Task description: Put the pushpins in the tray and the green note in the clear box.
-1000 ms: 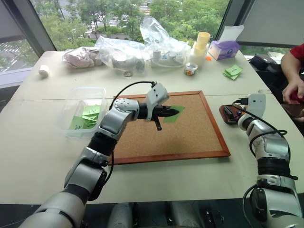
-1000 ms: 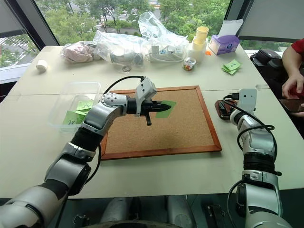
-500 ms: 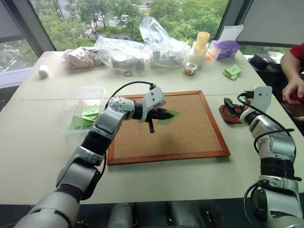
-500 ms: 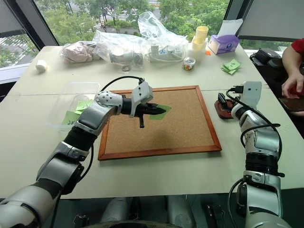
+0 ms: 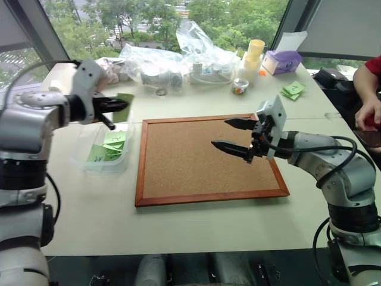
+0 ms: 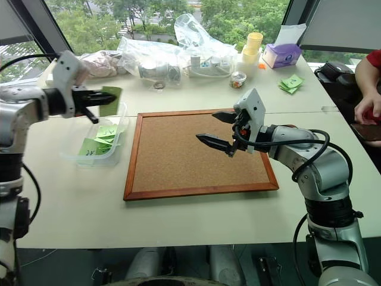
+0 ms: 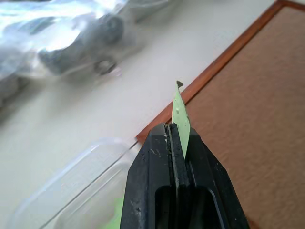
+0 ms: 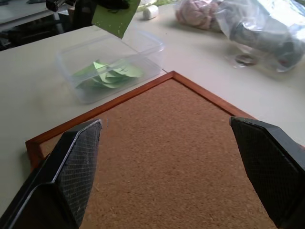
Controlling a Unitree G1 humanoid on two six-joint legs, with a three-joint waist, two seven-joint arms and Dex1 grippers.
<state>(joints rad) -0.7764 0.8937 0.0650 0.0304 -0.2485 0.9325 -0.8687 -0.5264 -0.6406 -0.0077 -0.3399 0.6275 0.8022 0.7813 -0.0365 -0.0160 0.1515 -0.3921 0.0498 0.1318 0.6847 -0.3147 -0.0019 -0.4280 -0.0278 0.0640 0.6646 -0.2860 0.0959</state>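
Our left gripper (image 5: 114, 106) is clamped on the green note (image 5: 124, 107), which stands out past the fingertips, edge-on in the left wrist view. A second ago this same gripper held the note low over the cork board (image 5: 208, 158); it has since swung well to the left and up, so the note now hangs above the far rim of the clear box (image 5: 95, 156), which sits just left of the board with several green papers already inside. We judge the carry nearly finished: what remains is to lower and let go.

Our right gripper (image 5: 233, 136) has its two fingers spread wide apart with nothing between them. It was beside the tray at the board's right edge a second ago and has come across to hover over the board's right half (freed for the next pin, we guess).

The tray now lies behind our right arm, so we cannot check what it holds. We can make out no pushpins on the board or table. The person's hand (image 5: 367, 111) is cut off at the right edge.
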